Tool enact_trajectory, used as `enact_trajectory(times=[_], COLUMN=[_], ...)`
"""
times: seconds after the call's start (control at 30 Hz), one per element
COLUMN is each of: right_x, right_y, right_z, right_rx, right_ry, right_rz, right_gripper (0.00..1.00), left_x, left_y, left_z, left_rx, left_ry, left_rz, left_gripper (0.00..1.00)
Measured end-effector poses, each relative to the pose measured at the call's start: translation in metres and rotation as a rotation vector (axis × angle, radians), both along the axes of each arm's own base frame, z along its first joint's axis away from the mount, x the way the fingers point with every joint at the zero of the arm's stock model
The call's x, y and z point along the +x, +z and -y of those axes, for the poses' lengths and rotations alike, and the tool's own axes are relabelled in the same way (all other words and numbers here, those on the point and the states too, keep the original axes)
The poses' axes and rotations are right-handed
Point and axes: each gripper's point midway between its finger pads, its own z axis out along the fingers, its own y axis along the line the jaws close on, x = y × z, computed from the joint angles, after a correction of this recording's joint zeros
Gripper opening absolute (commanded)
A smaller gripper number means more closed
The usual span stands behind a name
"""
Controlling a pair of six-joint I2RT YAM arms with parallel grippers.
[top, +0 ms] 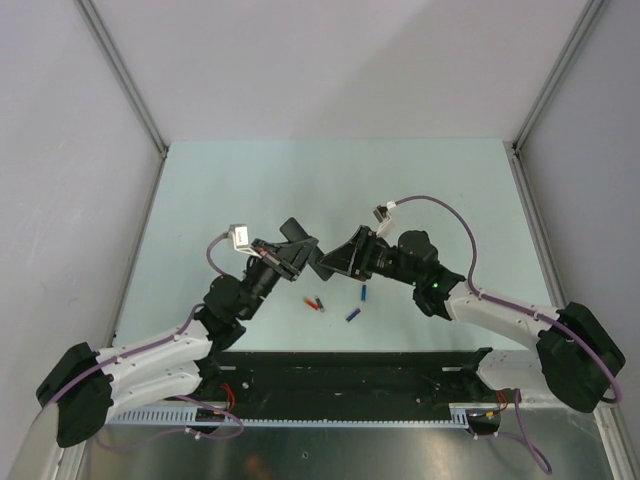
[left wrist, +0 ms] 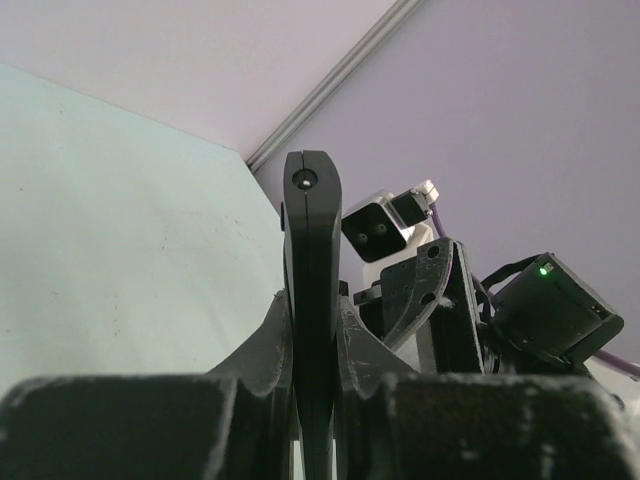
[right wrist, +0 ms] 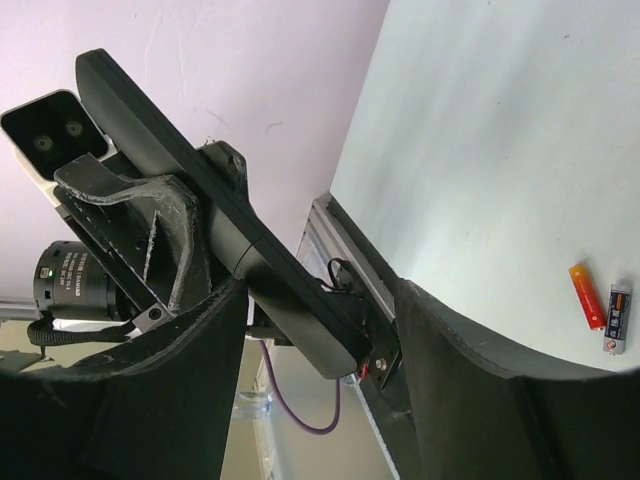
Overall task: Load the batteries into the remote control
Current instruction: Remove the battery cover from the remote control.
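My left gripper (top: pixel 286 258) is shut on the remote control (top: pixel 304 243), a slim black bar held above the table. In the left wrist view the remote (left wrist: pixel 312 230) stands edge-on between the closed fingers (left wrist: pixel 262 335). My right gripper (top: pixel 340 258) is open, and the remote's free end (right wrist: pixel 300 310) lies between its spread fingers (right wrist: pixel 460 370); I cannot tell whether they touch it. On the table below lie a red battery (top: pixel 315 303), a black-and-grey one and two blue batteries (top: pixel 364 294) (top: pixel 352 315). The right wrist view shows an orange battery (right wrist: pixel 586 295) beside a black-and-grey one (right wrist: pixel 617 318).
The pale green table (top: pixel 250 190) is walled by grey panels with metal corner posts (top: pixel 120 70). A black rail (top: pixel 350 380) runs along the near edge between the arm bases. Purple cables (top: pixel 440 205) loop off both wrists.
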Motion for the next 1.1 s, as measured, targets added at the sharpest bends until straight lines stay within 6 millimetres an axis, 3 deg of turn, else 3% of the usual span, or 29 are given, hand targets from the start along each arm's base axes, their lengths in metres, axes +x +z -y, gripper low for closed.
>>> enact_trajectory(times=[0.17, 0.3, 0.57, 0.63, 0.87, 1.1], right_x=[0.0003, -0.0001, 0.0000, 0.0000, -0.0006, -0.0011], right_y=[-0.0012, 0.0015, 0.0024, 0.0030, 0.0022, 0.0023], right_z=[-0.0006, -0.0012, -0.0025, -0.0026, -0.0028, -0.0015], right_rx=[0.001, 0.012, 0.019, 0.020, 0.020, 0.020], right_ry=[0.000, 0.003, 0.013, 0.014, 0.014, 0.009], right_rz=[-0.009, -0.008, 0.001, 0.005, -0.005, -0.023], right_gripper=[0.60, 0.49, 0.44, 0.47, 0.74, 0.86], left_x=[0.0008, 0.0002, 0.0026, 0.0025, 0.0015, 0.0019], left_y=[-0.0017, -0.0026, -0.0008, 0.0000, 0.0000, -0.0038], left_z=[-0.0006, 0.0002, -0.0033, -0.0037, -0.0026, -0.0002], left_rx=[0.008, 0.012, 0.000, -0.002, -0.001, -0.005], left_ry=[0.009, 0.008, 0.031, 0.032, 0.027, 0.020], left_rz=[-0.002, -0.003, -0.006, -0.005, -0.004, -0.024], left_gripper=[0.00, 0.00, 0.00, 0.00, 0.00, 0.00])
